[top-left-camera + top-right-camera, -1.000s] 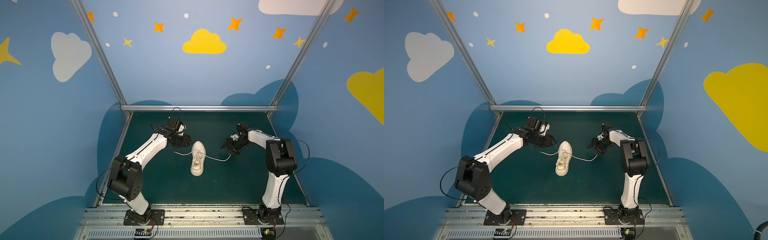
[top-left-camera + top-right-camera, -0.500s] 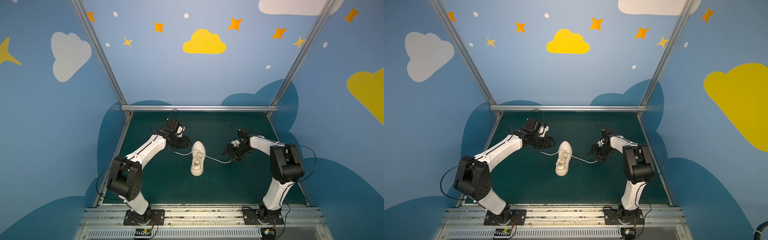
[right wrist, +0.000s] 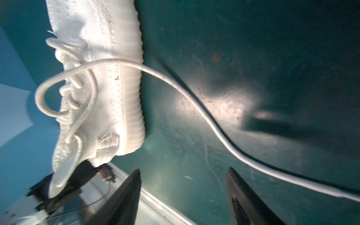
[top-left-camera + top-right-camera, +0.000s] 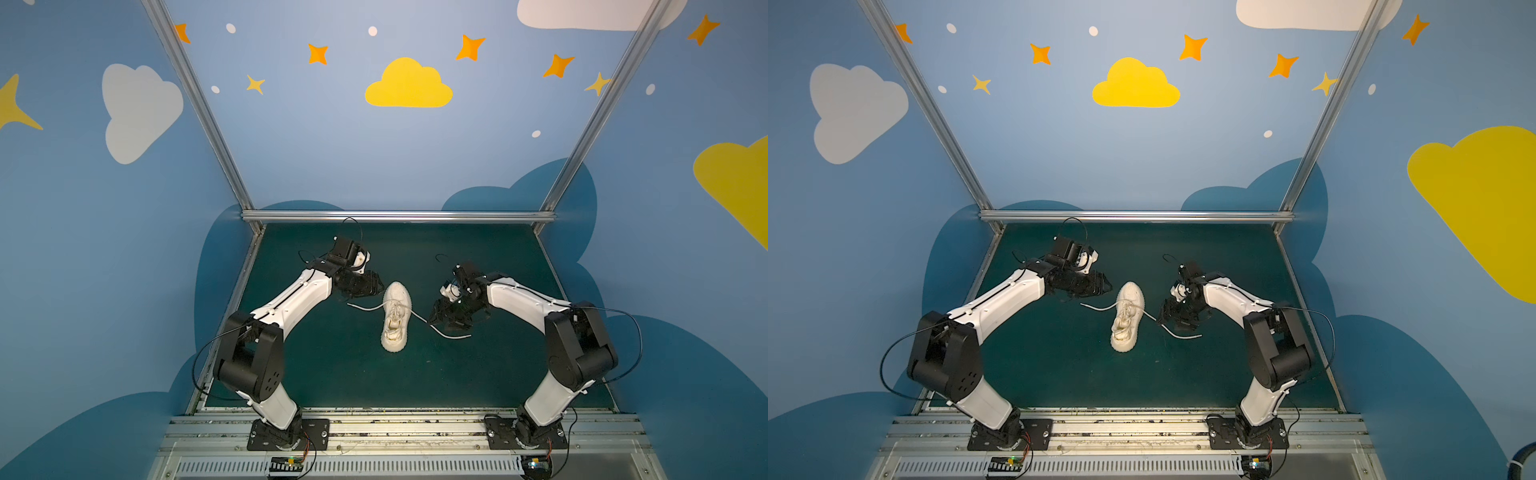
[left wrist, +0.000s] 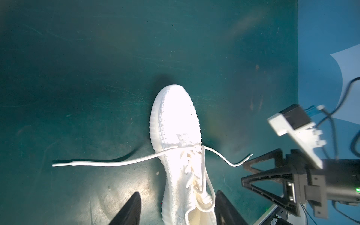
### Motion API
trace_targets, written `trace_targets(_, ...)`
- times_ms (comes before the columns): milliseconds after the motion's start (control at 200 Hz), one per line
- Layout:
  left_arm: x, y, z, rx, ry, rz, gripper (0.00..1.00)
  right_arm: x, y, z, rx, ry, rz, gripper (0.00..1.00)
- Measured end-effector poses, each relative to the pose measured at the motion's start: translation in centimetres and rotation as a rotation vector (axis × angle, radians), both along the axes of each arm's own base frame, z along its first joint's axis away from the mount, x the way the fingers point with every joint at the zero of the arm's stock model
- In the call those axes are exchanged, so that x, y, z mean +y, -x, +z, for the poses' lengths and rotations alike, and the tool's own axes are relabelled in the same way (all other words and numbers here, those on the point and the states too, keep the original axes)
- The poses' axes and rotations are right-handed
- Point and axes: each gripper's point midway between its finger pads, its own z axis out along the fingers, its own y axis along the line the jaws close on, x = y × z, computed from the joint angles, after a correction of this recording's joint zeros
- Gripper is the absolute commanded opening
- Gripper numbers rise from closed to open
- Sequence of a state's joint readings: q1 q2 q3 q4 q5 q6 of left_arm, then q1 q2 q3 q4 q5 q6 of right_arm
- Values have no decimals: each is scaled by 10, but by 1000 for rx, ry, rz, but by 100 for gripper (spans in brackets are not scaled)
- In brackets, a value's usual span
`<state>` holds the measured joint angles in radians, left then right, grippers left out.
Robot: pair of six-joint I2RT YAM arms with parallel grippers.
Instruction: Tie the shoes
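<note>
A cream knit shoe [image 4: 396,316] [image 4: 1127,318] lies on the green mat with its toe toward the back wall and its laces untied. One lace [image 4: 361,308] trails left. The other lace [image 4: 446,334] [image 3: 194,101] curves right along the mat. My left gripper [image 4: 380,286] [image 5: 178,192] hangs open just left of the toe, with nothing held. In the left wrist view the middle of the shoe shows between its fingers. My right gripper [image 4: 432,318] [image 3: 184,169] is open and empty beside the shoe's right side, above the right lace.
Blue walls close in the green mat [image 4: 332,374] on three sides, with an aluminium rail [image 4: 399,216] at the back. The arm bases stand on a metal rail [image 4: 399,428] at the front edge.
The right gripper has come forward and closer to the shoe's right side. The right lace end now lies further toward the front. The left arm has hardly moved.
</note>
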<state>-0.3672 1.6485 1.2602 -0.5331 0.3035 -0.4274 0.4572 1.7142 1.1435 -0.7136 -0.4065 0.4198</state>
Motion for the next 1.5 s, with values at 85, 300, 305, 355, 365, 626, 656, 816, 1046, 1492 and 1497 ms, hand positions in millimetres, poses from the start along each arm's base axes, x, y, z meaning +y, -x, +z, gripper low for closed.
trace_targets(85, 0, 0, 0, 0, 1, -1, 61, -10, -2, -2, -75, 80, 88, 68)
trace_targets(300, -2, 1, 0, 2, 2, -3, 61, -38, 3, -7, -203, 229, 274, 73)
trace_targets(305, -2, 1, 0, 3, 2, -3, 61, -39, 2, -7, -205, 233, 275, 73)
trace_targets(355, -3, 2, 0, 3, 3, -5, 61, -43, -1, -9, -204, 244, 273, 80)
trace_targets(365, -3, 2, 0, 3, 2, -4, 61, -44, -1, -9, -203, 246, 271, 82)
trace_targets(626, -7, 4, 0, 8, 7, -9, 61, -51, -12, -29, -142, 207, 203, 87)
trace_targets(656, -7, 4, 0, 8, 8, -7, 61, -51, -12, -30, -134, 207, 200, 87)
trace_targets(816, -10, 3, 2, 6, 17, -1, 61, -47, -9, -32, -72, 193, 168, 88)
trace_targets(1046, -12, 2, 3, 3, 22, 0, 61, -46, 8, -41, 17, 175, 109, 88)
trace_targets(1492, -10, 7, 12, -32, 37, -1, 61, -26, 85, -43, 28, 224, 184, 82)
trace_targets(1497, -10, 7, 12, -31, 36, -1, 61, -26, 85, -43, 27, 226, 185, 82)
